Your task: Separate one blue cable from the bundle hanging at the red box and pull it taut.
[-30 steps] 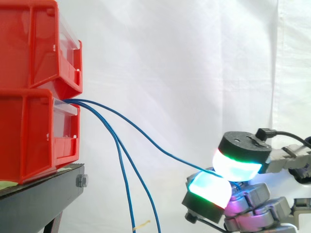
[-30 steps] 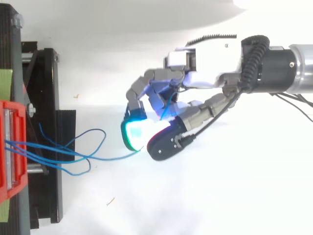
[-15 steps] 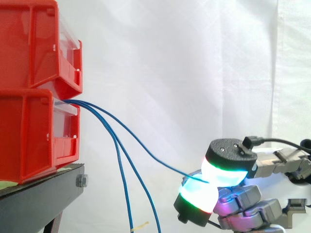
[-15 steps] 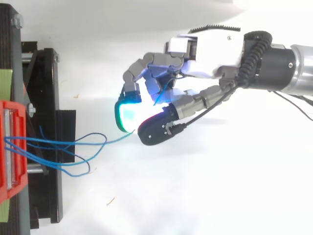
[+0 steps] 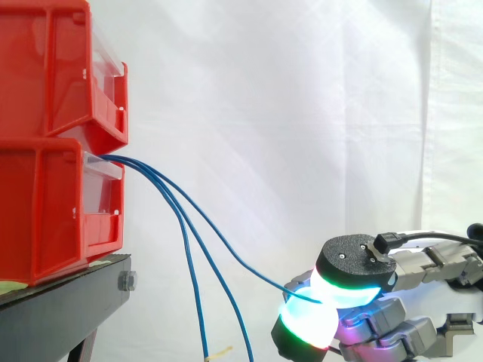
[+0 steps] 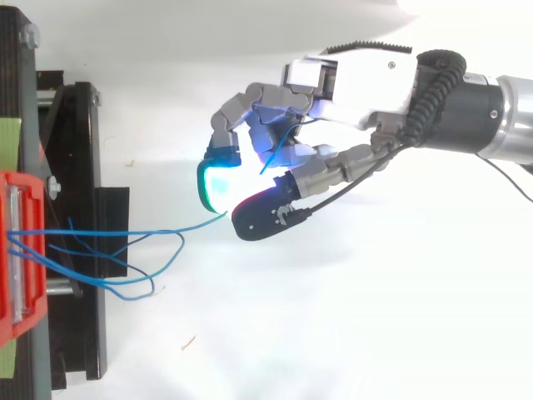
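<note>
Blue cables come out of the lower red box at the left and hang down in front of the black stand. One blue cable runs off to the right and slopes down into my hand. The hand is low at the right, its glowing fingertips pinched on that cable. In the top view the pinched cable sags slightly between the box and the fingertips, and its loose end sticks up inside the hand.
A second red box is stacked on the lower one. Two other blue cables hang straight down by the stand. A white curtain is behind. The floor under the hand is white.
The hand has moved left, toward the boxes, and a little lower with the cable still pinched. The held cable now hangs slacker and steeper.
</note>
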Tool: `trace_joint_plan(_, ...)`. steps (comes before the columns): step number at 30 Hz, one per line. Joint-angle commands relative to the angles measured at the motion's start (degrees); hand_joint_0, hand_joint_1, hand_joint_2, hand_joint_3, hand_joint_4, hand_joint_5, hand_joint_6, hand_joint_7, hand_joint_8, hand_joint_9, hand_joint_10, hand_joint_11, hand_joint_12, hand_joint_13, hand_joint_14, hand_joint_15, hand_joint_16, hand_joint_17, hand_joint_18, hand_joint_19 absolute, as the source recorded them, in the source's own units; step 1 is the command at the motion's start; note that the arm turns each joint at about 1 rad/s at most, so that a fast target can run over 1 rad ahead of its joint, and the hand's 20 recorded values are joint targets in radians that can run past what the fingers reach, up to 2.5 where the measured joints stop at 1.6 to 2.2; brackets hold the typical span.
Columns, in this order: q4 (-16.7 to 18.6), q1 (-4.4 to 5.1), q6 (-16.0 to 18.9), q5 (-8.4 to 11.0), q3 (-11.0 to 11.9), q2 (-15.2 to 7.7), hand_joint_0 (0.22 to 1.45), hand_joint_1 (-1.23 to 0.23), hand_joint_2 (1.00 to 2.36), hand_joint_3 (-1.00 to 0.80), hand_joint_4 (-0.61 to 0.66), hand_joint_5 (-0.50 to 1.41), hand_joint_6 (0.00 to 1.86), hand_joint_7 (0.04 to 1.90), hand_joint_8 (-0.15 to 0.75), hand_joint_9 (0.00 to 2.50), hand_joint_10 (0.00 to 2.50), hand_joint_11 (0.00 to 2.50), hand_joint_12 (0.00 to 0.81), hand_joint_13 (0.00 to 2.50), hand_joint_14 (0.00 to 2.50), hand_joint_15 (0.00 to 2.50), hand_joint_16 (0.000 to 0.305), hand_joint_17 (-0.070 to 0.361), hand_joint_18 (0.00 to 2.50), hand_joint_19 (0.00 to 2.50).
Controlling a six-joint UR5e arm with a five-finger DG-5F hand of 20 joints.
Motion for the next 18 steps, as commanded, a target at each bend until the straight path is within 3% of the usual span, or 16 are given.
trace_joint_plan(1, 0.00, 0.00, -0.07, -0.02, 0.00, 0.01, 0.64, -0.78, 1.22, 0.07, 0.09, -0.20, 0.95, 1.29, 0.378, 0.53, 2.50, 1.38, 0.429, 0.92, 2.50, 1.09, 0.057, 0.128, 1.32, 1.10)
trace_joint_plan(18, 0.00, 0.00, -0.07, 0.07, 0.00, 0.01, 0.61, -0.75, 1.35, 0.04, 0.10, -0.20, 0.96, 1.29, 0.386, 0.57, 2.50, 1.36, 0.432, 0.96, 2.50, 1.08, 0.057, 0.129, 1.37, 1.01)
